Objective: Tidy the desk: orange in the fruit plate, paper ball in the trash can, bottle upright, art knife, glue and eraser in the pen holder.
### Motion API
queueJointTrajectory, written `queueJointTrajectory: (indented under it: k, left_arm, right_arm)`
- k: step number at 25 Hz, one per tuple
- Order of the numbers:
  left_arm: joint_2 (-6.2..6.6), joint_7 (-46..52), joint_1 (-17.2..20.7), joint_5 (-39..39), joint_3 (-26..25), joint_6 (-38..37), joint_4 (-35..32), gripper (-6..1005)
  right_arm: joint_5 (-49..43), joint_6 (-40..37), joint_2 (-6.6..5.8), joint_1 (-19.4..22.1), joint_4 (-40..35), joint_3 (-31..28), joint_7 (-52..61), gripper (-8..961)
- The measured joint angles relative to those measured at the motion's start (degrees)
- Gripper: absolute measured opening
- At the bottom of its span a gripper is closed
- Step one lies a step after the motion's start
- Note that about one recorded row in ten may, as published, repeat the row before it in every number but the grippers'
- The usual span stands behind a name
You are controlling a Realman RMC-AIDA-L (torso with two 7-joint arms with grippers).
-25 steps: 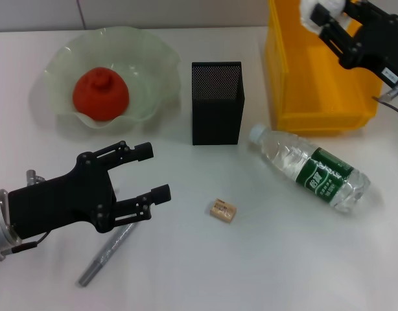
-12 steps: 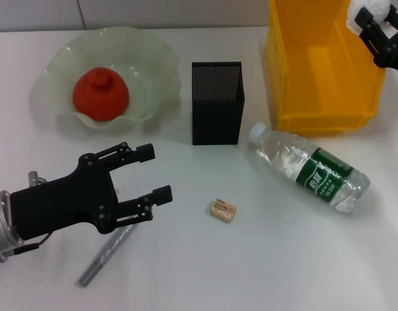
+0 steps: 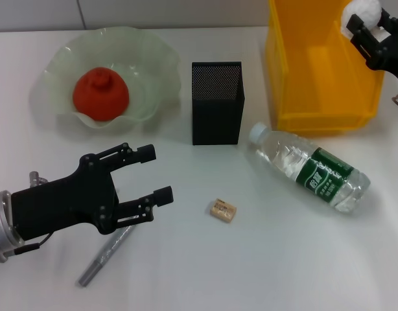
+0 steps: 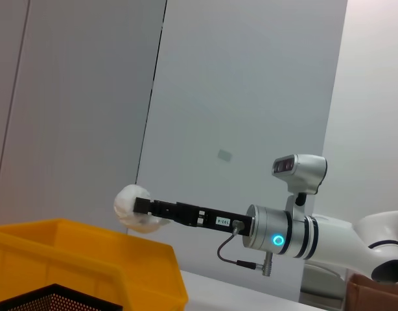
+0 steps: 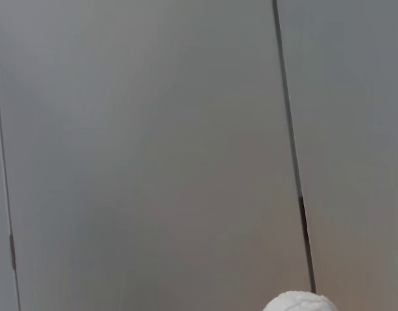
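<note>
My right gripper (image 3: 367,29) is shut on the white paper ball (image 3: 363,10) above the right rim of the yellow trash can (image 3: 316,120). The left wrist view shows the same paper ball (image 4: 135,207) held over the can (image 4: 89,259). The orange (image 3: 100,94) lies in the green fruit plate (image 3: 153,78). The bottle (image 3: 309,168) lies on its side right of the black mesh pen holder (image 3: 216,103). The eraser (image 3: 223,210) sits on the table in front. A grey art knife (image 3: 107,254) lies partly under my open left gripper (image 3: 155,172). The glue is hidden.
The white table runs to a grey wall behind. The bottle's cap (image 3: 257,133) points toward the pen holder's base. The right wrist view shows only the wall and the top of the paper ball (image 5: 296,302).
My right gripper has carried the paper ball to the right, from over the can's inside to above its right rim. The left arm has stayed still.
</note>
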State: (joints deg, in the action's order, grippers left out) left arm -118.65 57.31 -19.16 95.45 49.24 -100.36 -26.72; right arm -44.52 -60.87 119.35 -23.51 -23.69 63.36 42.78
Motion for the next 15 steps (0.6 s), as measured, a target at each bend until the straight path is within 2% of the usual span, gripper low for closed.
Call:
queueJointTrajectory:
  k: [15]
  left_arm:
    - [0.01,0.0,0.09,0.0,-0.06,-0.09,0.62,782]
  right_arm:
    - [-0.05,-0.68,0.12,0.08,-0.07,0.9,0.46,587]
